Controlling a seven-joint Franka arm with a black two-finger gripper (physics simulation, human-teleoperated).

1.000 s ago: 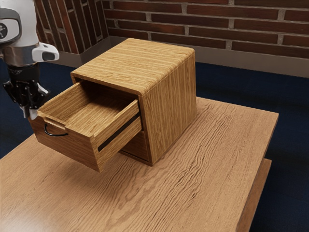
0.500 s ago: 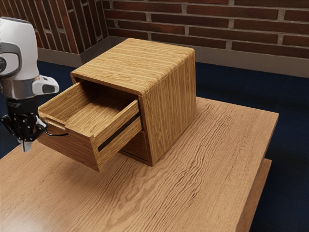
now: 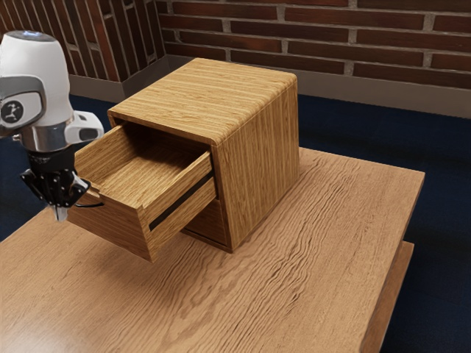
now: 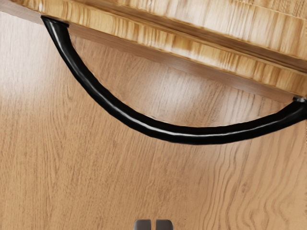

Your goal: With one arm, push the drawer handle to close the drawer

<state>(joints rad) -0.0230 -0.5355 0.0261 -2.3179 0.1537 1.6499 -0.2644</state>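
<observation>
Beside our gripper (image 3: 60, 213), fingers together, we see a glossy, curved black handle (image 4: 158, 132) on the open, wood-grained drawer (image 3: 121, 226).

An indoor room, by its brick walls (image 3: 316, 34) and blue floor (image 3: 360, 136).

1. Words, numbers or a brand name: none can be read.
2. A dark emblem (image 3: 11, 112) sits on the rounded side cap of the white arm (image 3: 37, 62); its lines are too small to make out.
3. A bluish patch (image 3: 31, 34) tops the arm, its markings unreadable.
</observation>
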